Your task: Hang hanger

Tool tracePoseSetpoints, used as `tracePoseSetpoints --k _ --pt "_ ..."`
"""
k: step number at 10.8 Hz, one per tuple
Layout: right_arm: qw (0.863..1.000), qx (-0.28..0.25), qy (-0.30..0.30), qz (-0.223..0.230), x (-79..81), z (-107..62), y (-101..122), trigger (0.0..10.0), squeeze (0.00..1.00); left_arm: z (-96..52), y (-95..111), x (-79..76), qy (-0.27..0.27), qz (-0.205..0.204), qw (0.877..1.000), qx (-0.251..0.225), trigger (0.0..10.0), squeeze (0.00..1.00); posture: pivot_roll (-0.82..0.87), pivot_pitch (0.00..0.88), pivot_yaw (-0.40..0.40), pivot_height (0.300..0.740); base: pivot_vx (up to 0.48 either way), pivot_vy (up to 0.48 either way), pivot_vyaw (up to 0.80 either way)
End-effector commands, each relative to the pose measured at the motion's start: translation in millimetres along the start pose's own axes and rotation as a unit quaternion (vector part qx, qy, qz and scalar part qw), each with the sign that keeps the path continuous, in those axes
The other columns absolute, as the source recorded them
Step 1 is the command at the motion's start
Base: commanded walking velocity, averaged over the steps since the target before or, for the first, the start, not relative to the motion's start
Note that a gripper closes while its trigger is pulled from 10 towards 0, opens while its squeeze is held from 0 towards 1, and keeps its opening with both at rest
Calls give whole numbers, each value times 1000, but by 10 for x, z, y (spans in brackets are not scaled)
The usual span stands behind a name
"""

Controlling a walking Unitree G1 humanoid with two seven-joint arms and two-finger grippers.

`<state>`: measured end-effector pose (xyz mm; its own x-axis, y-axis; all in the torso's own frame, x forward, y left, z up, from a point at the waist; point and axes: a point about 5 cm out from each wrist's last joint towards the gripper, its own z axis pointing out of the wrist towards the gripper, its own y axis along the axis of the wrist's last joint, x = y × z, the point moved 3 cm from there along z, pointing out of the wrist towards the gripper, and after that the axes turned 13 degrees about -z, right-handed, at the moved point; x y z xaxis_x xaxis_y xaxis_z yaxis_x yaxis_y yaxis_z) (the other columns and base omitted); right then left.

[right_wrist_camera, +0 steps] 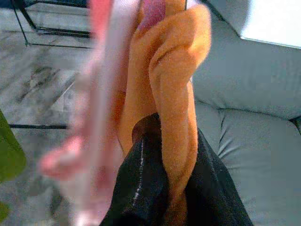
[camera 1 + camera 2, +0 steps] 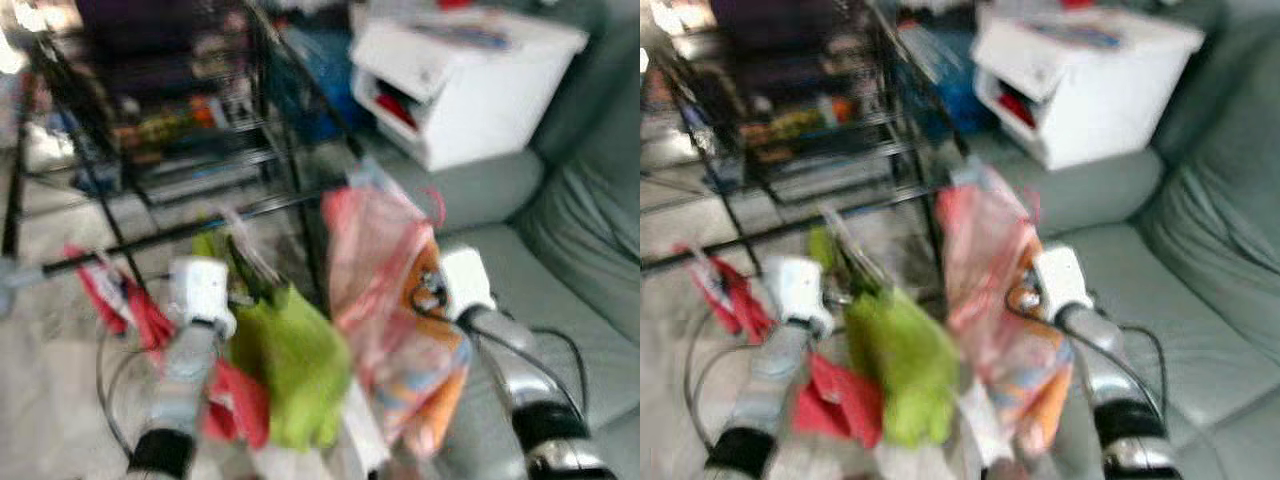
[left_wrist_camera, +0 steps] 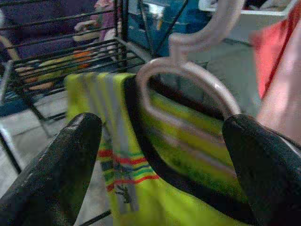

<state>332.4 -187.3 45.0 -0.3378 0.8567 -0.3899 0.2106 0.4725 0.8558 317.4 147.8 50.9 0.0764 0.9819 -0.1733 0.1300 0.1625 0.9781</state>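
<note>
Hanging before the black rack (image 2: 150,150), the left gripper (image 3: 160,155) stands wide around the pale hanger (image 3: 188,80) bearing a light, limp green garment (image 2: 285,365), best held at its stiff hook; the right gripper (image 1: 164,188) pinches soft orange cloth (image 1: 174,94).

Grey sofa (image 2: 560,260) – white cabinet (image 2: 460,80) behind.

Two blurred head cameras look forward and down from the robot's head, sharing one scene: a black wire rack (image 2: 200,110), a white cabinet (image 2: 465,80) and a grey sofa (image 2: 580,250). The left wrist camera looks closely along its fingers (image 3: 56,174) toward the same rack. The right wrist camera, very near an orange cloth (image 1: 176,94), faces the sofa.
</note>
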Motion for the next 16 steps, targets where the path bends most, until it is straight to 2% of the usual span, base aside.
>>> tracePoseSetpoints --k 1,4,6,13,15,16 --pt "1000 -26 7 0 62 49 147 10000 0 -5 64 134 15 12 1000 -8 10000 0 -54 0 32 740 240 416 0" --pt "999 -29 13 -2 99 56 156 10000 0 11 65 109 11 18 1000 -5 10000 0 -52 0 34 740 244 415 0" --pt "1000 -27 11 1 90 74 163 10000 0 12 65 89 10 18 1000 -6 10000 0 -47 0 30 740 120 120 0" --pt "999 15 -32 28 -291 263 275 10000 0 -180 -7 41 11 13 1000 8 10000 0 -16 14 13 740 0 0 0" --pt "995 69 -27 60 -335 249 63 10000 0 -152 8 5 4 10 1000 15 10000 0 -25 27 24 740 0 0 0" --pt "993 79 -32 85 -356 268 46 10000 0 -150 14 -6 1 10 1000 17 10000 0 -26 29 26 740 0 0 0"
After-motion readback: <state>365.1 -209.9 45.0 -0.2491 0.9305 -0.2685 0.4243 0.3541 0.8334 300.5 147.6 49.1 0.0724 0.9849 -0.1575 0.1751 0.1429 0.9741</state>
